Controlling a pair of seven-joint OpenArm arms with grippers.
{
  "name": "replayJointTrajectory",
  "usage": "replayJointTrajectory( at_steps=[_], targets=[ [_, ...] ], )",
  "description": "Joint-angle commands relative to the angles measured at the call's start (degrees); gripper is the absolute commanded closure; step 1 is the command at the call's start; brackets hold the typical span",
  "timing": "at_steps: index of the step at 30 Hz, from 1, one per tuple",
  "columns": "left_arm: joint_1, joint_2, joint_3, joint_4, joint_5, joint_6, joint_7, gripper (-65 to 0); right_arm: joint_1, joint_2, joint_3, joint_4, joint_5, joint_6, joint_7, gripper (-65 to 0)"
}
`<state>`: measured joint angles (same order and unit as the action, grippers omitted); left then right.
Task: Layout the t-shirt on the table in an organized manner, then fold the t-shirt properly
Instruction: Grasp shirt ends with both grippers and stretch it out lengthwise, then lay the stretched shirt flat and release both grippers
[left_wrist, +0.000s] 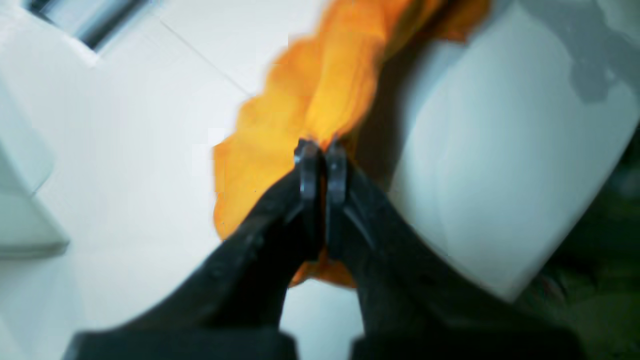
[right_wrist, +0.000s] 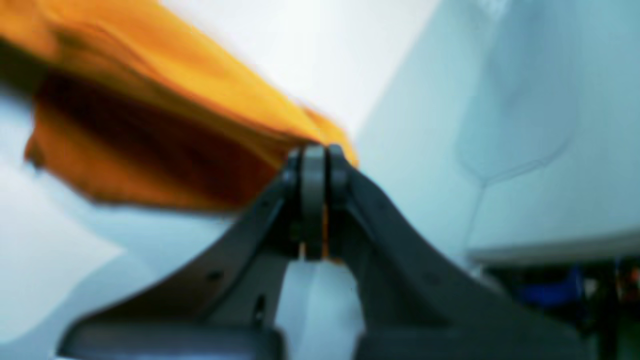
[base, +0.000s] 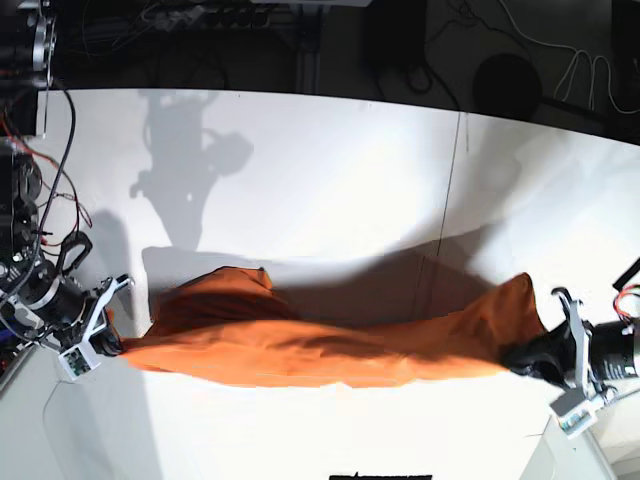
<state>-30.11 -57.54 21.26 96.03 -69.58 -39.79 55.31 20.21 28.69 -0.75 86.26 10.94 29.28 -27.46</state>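
T-shirt (base: 320, 350) (no legible writing) stretched between both pincers.

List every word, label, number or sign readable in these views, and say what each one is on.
None can be read.
Plain orange cloth t-shirt: no print or legible tag visible.
White matte table: unmarked.
Dark strip at the base view's bottom edge: too small and cut off to tell whether it bears text.

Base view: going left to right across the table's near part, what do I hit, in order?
Right gripper shut on the cloth → t-shirt stretched between the arms over the table → left gripper shut on its other end.
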Motion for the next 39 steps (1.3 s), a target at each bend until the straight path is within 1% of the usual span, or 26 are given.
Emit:
replayJointTrajectory(
  at_steps=[1, 4, 7, 10, 13, 14, 15, 16, 17, 18, 19, 22, 24, 26, 28, 29, 30, 31, 34, 36, 38, 39],
  targets=[
    [1.86, -1.77, -0.7, 2.67, -0.22, -0.21, -0.59, 0.0, -1.95, 0.68, 1.07, 3.1, 1.09, 0.5, 1.53, 0.0],
    [10.78, -2.16, -0.7, 6.91, 1.97, -0.21, -0.61, 0.0, -11.37, -0.31, 3.96, 9.01, 1.03, 0.5, 1.51, 0.0],
    [17.99, -2.14, -0.7, 6.8, 3.08, -0.21, -0.61, 0.0, -19.26, -1.64, 7.85, 12.17, 1.09, 0.5, 1.7, 0.0],
    [23.3, -1.84, -0.7, 5.31, 5.53, -0.21, -0.66, 0.0, -24.85, -3.04, 10.69, 12.39, 1.49, 0.57, 2.34, 0.0],
    [26.12, -0.46, -0.7, 2.84, 6.73, -0.21, -0.66, 0.0, -28.09, -3.17, 10.91, 11.63, 3.34, 0.52, 2.36, 0.0],
    [26.53, 0.09, -0.7, 1.99, 7.32, -0.21, -0.66, 0.0, -28.65, -3.17, 10.91, 11.52, 3.63, 0.52, 2.36, -3.7],
    [26.64, 0.59, -0.7, 1.16, 7.76, -0.21, -0.66, -5.0, -29.05, -3.17, 10.93, 11.52, 3.63, 0.5, 2.32, -13.3],
    [26.62, 0.87, -0.7, 0.39, 7.74, -0.21, -0.66, -11.5, -29.2, -3.15, 10.93, 11.52, 3.63, 0.5, 2.34, -22.1],
    [26.6, 0.96, -0.7, -0.13, 7.67, -0.21, -0.7, -17.0, -29.14, -3.15, 10.95, 11.52, 3.63, 0.5, 2.32, -28.6],
    [26.6, 0.98, -0.72, -0.24, 7.74, -0.21, -0.66, -21.1, -29.11, -3.15, 11.15, 11.63, 3.65, 0.48, 2.38, -32.2],
    [26.6, 0.92, -0.72, -0.24, 7.69, -0.21, -0.59, -22.8, -28.96, -3.15, 11.5, 11.91, 3.85, 0.48, 2.71, -32.7],
    [26.47, 0.37, -1.16, 0.11, 7.43, -0.21, -0.57, -22.8, -27.8, -3.17, 14.01, 13.03, 6.71, -0.11, 3.23, -32.6],
    [26.47, 0.37, -2.84, 0.7, 6.49, -0.21, 0.15, -22.8, -26.14, -3.17, 16.52, 13.49, 9.55, -0.17, 3.23, -32.6],
    [26.47, 0.37, -5.46, 1.57, 4.11, -0.21, 0.9, -22.8, -23.91, -3.17, 19.04, 13.49, 11.58, -0.24, 3.21, -32.6],
    [26.47, 0.39, -8.85, 2.47, 2.16, -0.21, 0.72, -22.8, -21.35, -3.17, 20.5, 13.35, 12.46, -2.19, 3.23, -32.6],
    [26.45, 0.42, -10.82, 2.97, 1.84, -0.21, 0.11, -22.8, -19.96, -3.17, 20.57, 13.07, 12.41, -3.76, 3.21, -32.6],
    [26.45, 0.44, -12.87, 3.34, 1.86, -0.21, -0.98, -22.8, -18.51, -3.19, 20.55, 12.57, 12.39, -5.22, 3.21, -32.6],
    [26.45, 0.46, -14.88, 3.48, 1.88, -0.21, -2.23, -22.8, -16.98, -3.21, 20.39, 11.72, 12.41, -5.7, 3.23, -32.6],
    [26.45, 1.57, -19.23, 3.04, 2.8, -0.21, -3.65, -22.9, -11.87, -4.13, 19.65, 6.97, 11.19, -5.73, 3.23, -32.5],
    [26.45, 2.71, -19.78, 1.97, 3.08, -0.21, -4.13, -23.6, -7.76, -5.51, 18.47, 1.4, 10.45, -5.53, 3.23, -32.5],
    [26.47, 4.28, -19.41, 0.07, 3.28, -0.21, -4.57, -28.3, -3.41, -6.95, 16.46, -5.77, 10.01, -5.35, 3.23, -32.5],
    [26.49, 5.25, -19.32, -1.05, 3.43, -0.21, -4.55, -30.9, -1.44, -7.69, 15.21, -9.49, 9.57, -4.76, 3.21, -32.5]
  ],
)
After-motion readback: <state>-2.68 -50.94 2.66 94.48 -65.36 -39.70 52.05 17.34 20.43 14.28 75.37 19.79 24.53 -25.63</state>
